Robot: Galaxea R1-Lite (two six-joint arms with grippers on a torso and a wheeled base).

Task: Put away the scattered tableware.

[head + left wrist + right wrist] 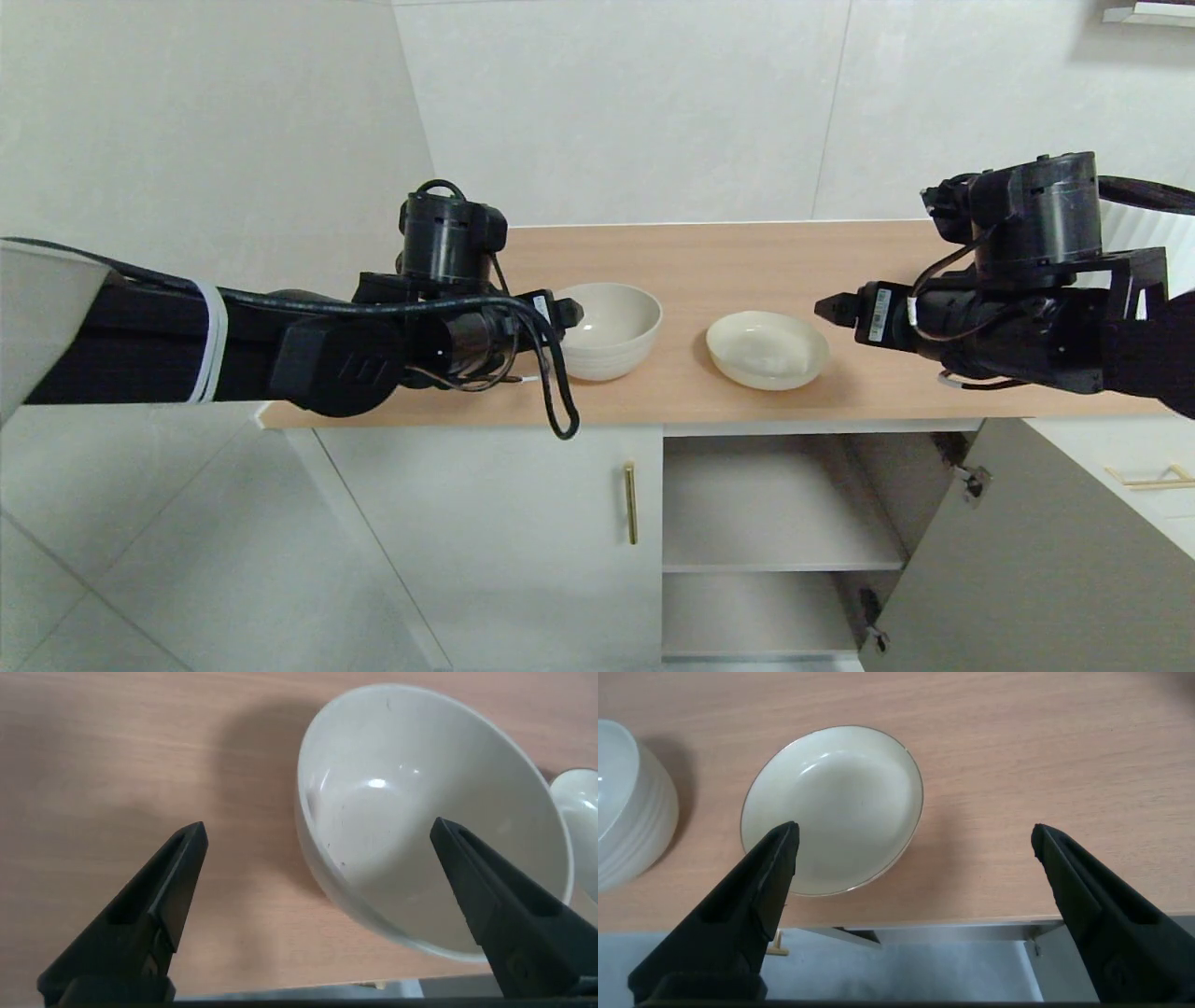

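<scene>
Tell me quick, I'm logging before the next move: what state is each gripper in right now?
Left gripper: open, holding nothing, at the rim of the bowl.
Right gripper: open, holding nothing, near the plate.

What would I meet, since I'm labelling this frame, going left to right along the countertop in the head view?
left gripper → bowl → shallow dish → right gripper
</scene>
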